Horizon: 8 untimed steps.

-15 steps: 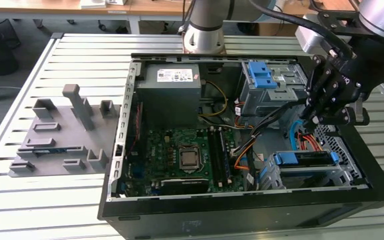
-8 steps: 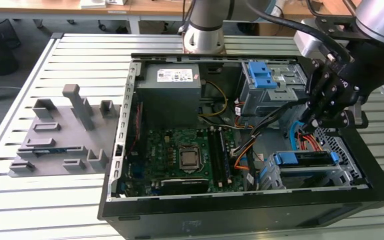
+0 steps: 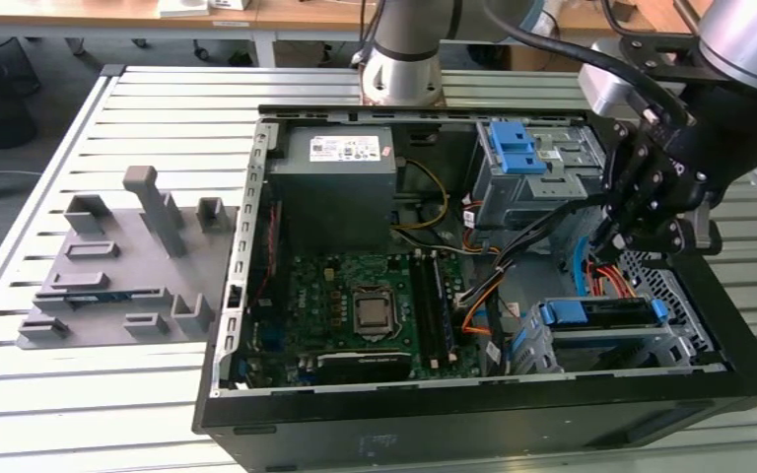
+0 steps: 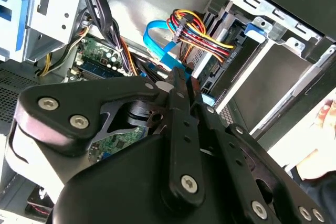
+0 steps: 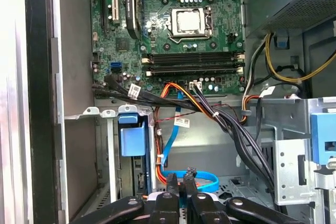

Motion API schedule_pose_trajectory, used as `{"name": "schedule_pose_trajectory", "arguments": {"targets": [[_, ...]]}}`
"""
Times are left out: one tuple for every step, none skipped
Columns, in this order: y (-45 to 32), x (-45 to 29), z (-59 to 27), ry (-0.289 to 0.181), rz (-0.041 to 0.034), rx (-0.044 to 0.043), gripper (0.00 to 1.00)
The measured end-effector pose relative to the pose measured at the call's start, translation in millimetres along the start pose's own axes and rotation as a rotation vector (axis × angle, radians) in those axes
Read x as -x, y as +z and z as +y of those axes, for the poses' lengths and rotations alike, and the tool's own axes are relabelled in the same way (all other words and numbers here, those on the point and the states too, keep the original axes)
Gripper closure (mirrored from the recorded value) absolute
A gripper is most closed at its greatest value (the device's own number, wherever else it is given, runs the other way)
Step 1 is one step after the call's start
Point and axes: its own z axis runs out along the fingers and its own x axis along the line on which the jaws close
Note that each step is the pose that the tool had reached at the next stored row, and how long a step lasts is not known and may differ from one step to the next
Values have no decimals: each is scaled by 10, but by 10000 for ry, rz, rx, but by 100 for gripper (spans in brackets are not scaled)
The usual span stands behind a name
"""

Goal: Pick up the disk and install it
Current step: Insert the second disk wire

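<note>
Left to right in the exterior view: grey fixture block [image 3: 122,271], then open PC case [image 3: 240,296], then my gripper [image 3: 642,232] above the lower drive cage [image 3: 615,345]. Disk [image 3: 602,313] w/ blue bracket sits in that cage, already seated I'd say. Stiff, dense, shock-sensitive; grip by bracket edges. Fingers nearly together, holding something thin, likely a cable.

One open computer case [image 3: 484,414] on the desk [image 3: 36,394]. Inside: one motherboard [image 3: 352,310], one power supply [image 3: 332,177], two drive cages [image 3: 536,172], possibly more hidden. Beside the case: one grey fixture [image 3: 115,276].
</note>
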Motion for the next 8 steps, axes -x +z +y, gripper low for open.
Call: {"name": "schedule_pose_trajectory", "arguments": {"targets": [[3, 0, 0, 0, -1, 0, 84], [7, 0, 0, 0, -2, -1, 84], [11, 0, -1, -3, -2, -3, 84], [15, -3, -1, -7, -2, -6, 84], [18, -9, -2, -14, -2, -10, 84], [22, -21, -2, -27, -3, -18, 84], [25, -37, -2, -46, -7, -32, 84], [29, -52, -2, -66, -11, -49, 84]]}}
